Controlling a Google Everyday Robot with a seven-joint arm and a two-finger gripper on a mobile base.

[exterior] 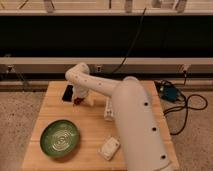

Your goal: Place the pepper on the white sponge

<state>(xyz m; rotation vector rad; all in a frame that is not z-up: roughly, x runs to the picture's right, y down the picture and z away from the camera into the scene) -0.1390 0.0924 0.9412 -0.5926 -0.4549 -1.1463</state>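
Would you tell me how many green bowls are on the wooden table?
1. The round green bowl sits near the wooden table's front-left corner; the white robot arm could hide more. The end effector is far left, beside the flat black phone.

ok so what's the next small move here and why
Probably grasp the small dark-red pepper and lift it slightly. The gripper is down at the far left of the wooden table, right by the pepper beside the flat black phone, while the off-white rectangular sponge lies apart near the front edge.
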